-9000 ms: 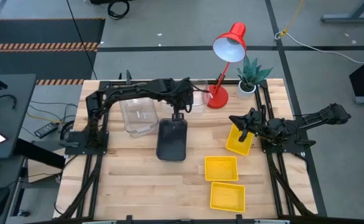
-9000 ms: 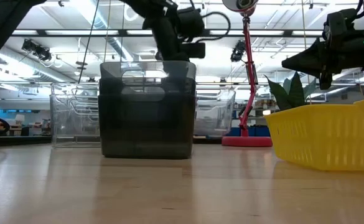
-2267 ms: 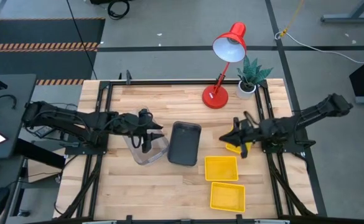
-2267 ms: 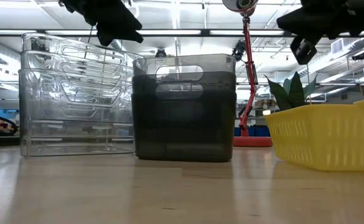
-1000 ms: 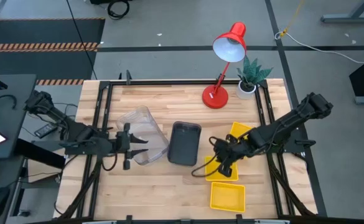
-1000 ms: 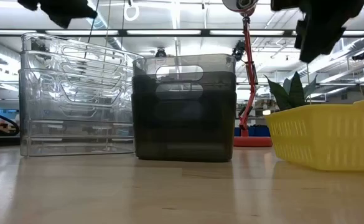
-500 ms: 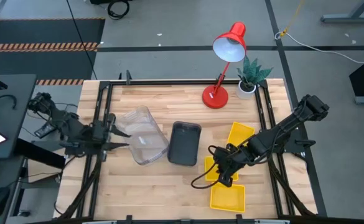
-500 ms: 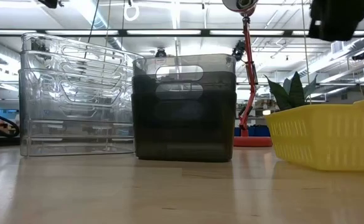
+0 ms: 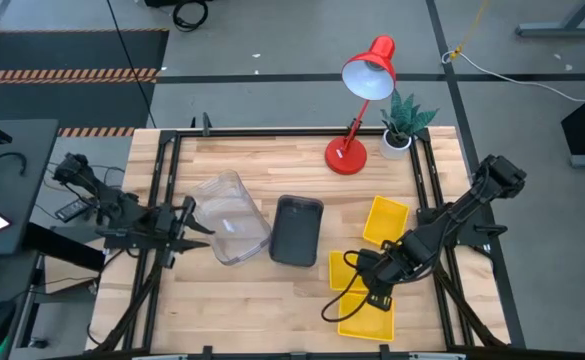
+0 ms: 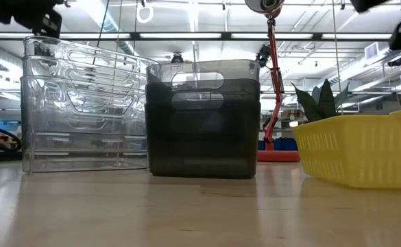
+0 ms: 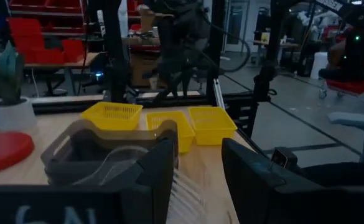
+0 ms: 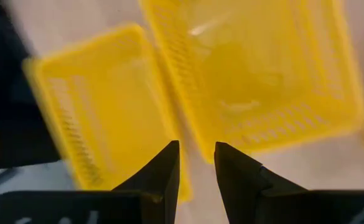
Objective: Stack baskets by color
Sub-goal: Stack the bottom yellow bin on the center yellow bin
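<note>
- Yellow plastic fills the right wrist view: the right hand hangs over the near right of the counter, its fingers a narrow gap apart and holding nothing, aimed at the seam between two yellow baskets.
- In the high view those two are the middle yellow basket and the nearest yellow basket, lying just beside each other; the hand partly covers both.
- A third yellow basket sits farther back to the right, tilted and apart from the pair, so the yellows are not yet stacked.
- Risk, as I judge it: descending on the seam, the fingers could catch both rims at once, or push one basket into the other and skew them.
- A thin rim grip may let the basket tilt or slip when lifted.
- The dark grey baskets stand nested mid-counter, the clear baskets nested to their left.
- The left hand waits at the left edge just beside the clear stack, fingers parted and empty; a stray swing could knock that stack.
</note>
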`<action>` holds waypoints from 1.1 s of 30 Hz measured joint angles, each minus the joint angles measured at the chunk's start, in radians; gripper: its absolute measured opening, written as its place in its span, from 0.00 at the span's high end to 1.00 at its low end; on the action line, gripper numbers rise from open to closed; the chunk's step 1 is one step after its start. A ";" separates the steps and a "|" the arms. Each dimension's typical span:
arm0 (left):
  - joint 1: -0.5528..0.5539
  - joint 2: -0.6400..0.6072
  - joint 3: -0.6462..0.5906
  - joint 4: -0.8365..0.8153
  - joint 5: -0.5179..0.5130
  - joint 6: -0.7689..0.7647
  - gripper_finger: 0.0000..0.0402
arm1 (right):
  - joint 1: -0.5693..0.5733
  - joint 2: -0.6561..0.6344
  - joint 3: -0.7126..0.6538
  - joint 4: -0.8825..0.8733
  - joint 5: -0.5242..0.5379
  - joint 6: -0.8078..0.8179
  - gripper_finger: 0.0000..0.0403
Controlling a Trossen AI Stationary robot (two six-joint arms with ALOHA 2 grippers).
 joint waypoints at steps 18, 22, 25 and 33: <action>-0.039 -0.017 -0.032 0.003 0.093 -0.073 0.65 | 0.063 0.007 -0.075 -0.020 -0.115 0.163 0.72; -0.039 -0.017 -0.032 0.003 0.093 -0.102 0.65 | 0.075 0.007 -0.075 0.040 -0.105 0.202 0.72; -0.039 -0.016 -0.032 0.002 0.093 -0.123 0.65 | 0.089 0.019 -0.075 0.063 -0.105 0.228 0.72; -0.039 -0.015 -0.031 -0.005 0.085 -0.123 0.65 | 0.126 0.094 -0.075 0.111 -0.134 0.255 0.68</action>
